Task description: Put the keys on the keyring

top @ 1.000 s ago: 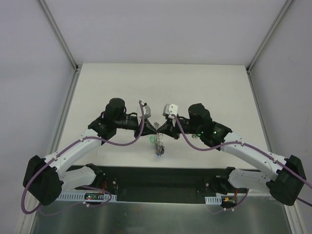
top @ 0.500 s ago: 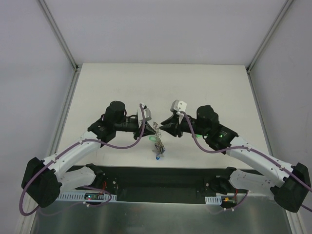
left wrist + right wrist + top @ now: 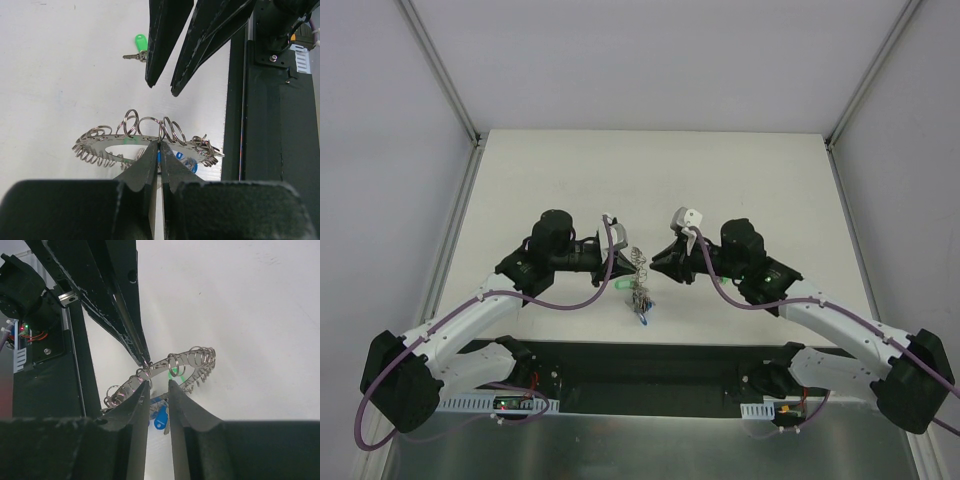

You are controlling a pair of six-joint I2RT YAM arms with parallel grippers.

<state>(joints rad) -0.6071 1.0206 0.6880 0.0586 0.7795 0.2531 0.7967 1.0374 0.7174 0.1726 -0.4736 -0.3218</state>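
Observation:
My left gripper [image 3: 160,145] is shut on the near rim of the keyring [image 3: 145,145], a flat grey metal ring fringed with wire loops, and holds it above the table. The keyring [image 3: 638,268] hangs between both arms. Blue-headed keys [image 3: 187,161] dangle under the keyring [image 3: 187,362]. A green-headed key [image 3: 140,44] lies loose on the table beyond it. My right gripper [image 3: 158,384] is open just short of the ring's rim, with nothing between its fingers. From the left wrist view, the right gripper [image 3: 162,90] points down at the ring.
A black base rail [image 3: 650,365] runs along the table's near edge, just in front of the hanging keys. White walls with metal corner posts [image 3: 460,110] enclose the white table [image 3: 650,170] on three sides.
The right gripper has opened and drawn back to the right, away from the ring. The left gripper stays shut on the ring and has shifted slightly left.

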